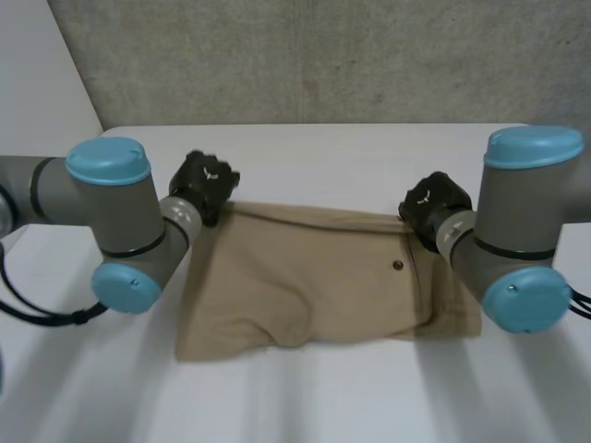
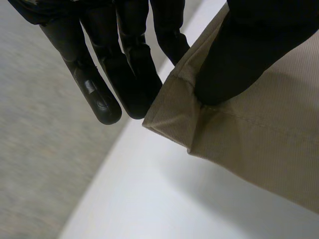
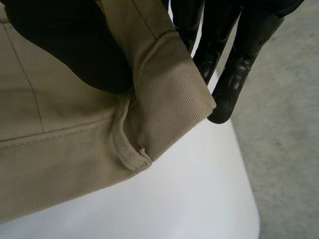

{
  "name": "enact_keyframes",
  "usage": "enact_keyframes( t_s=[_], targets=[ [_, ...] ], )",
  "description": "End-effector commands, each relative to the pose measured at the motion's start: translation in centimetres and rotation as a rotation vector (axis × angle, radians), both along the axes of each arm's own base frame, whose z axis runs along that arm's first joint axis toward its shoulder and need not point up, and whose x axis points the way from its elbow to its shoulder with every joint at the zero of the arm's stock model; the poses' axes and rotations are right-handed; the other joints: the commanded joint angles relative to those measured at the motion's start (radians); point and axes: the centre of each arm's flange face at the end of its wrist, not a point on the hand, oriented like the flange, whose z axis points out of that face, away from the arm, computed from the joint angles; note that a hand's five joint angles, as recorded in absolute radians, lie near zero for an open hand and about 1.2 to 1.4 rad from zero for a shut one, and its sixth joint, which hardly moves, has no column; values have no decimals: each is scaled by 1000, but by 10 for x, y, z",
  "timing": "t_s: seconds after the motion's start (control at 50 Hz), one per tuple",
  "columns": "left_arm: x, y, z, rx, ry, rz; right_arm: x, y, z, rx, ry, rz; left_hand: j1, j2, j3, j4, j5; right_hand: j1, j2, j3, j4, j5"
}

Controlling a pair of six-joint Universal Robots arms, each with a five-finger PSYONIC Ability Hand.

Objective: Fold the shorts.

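Tan shorts (image 1: 314, 281) are over the middle of the white table (image 1: 305, 397), their far edge held up off it by both hands, with a small dark button on the right half. My left hand (image 1: 205, 185) is at the shorts' far left corner. Its thumb presses that corner (image 2: 174, 107) against the fingers (image 2: 102, 102), pinching the hem. My right hand (image 1: 432, 205) is at the far right corner. There the thumb pins the waistband corner (image 3: 169, 94), with its belt loop, against the fingers (image 3: 227, 97).
The table's far edge (image 1: 305, 126) runs just behind both hands, with a grey wall beyond. Bare white tabletop lies in front of the shorts. My two arms flank the shorts on either side.
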Motion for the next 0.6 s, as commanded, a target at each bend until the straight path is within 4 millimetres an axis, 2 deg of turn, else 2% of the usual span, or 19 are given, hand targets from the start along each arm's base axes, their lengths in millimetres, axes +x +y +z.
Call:
enact_keyframes(
  t_s=[0.02, 0.08, 0.22, 0.24, 0.32, 0.34, 0.36, 0.38, 0.4, 0.44, 0.46, 0.48, 0.5, 0.54, 0.56, 0.6],
  targets=[
    [-13, -34, 12, -260, 67, 8, 10, -29, -17, -103, -29, -36, 244, 194, 199, 197, 231, 419, 218, 217, 205, 234],
    [-18, -40, 9, -312, 58, 4, 11, -35, -23, -110, -19, -55, 244, 194, 199, 197, 231, 419, 218, 217, 205, 234],
    [-22, -39, -9, -284, 35, -8, 13, -40, -38, -99, -4, -49, 244, 194, 199, 197, 231, 419, 218, 217, 205, 234],
    [-23, -36, -19, -263, 26, -14, 13, -40, -39, -99, -5, -48, 244, 194, 199, 197, 231, 419, 218, 217, 205, 234],
    [-24, -35, -25, -251, 24, -19, 16, -40, -40, -106, -8, -44, 244, 194, 199, 197, 231, 419, 218, 217, 205, 234],
    [-24, -34, -27, -247, 24, -20, 17, -42, -38, -121, -17, -45, -145, -195, -190, -192, -158, -16, -217, -218, -230, -201],
    [-24, -33, -28, -247, 21, -21, 17, -46, -32, -151, -36, -56, -788, -839, -833, -835, -802, -549, -750, -751, -764, -734],
    [-25, -33, -27, -251, 21, -22, 18, -48, -28, -168, -46, -64, -978, -1028, -1022, -1025, -991, -775, -977, -978, -990, -961],
    [-25, -33, -27, -251, 21, -22, 18, -48, -28, -169, -46, -64, -978, -1028, -1022, -1025, -991, -777, -979, -980, -992, -963],
    [-25, -33, -25, -256, 24, -23, 16, -54, -11, -236, -92, -110, -950, -1001, -995, -998, -964, -802, -1004, -1005, -1017, -988],
    [-26, -34, -16, -280, 44, -17, 14, -56, -2, -264, -116, -132, -978, -1028, -1022, -1025, -991, -802, -1004, -1005, -1017, -988],
    [-27, -34, 4, -327, 72, -10, 11, -58, 19, -316, -176, -172, -978, -1028, -1022, -1025, -991, -802, -1004, -1005, -1017, -988],
    [-27, -34, 4, -327, 72, -10, 11, -58, 19, -317, -176, -172, -978, -1028, -1022, -1025, -991, -802, -1004, -1005, -1017, -988],
    [-23, -32, 40, -403, 130, 18, 3, -53, 59, -378, -321, -209, -978, -1028, -1022, -1025, -991, -802, -1004, -1005, -1017, -988],
    [-20, -30, 51, -413, 147, 31, 3, -53, 59, -378, -322, -209, -978, -1028, -1022, -1025, -991, -802, -1004, -1005, -1017, -988],
    [-15, -27, 59, -412, 166, 46, 0, -41, 87, -380, -447, -191, -978, -1028, -1022, -1025, -991, -802, -1004, -1005, -1017, -988]
  ],
)
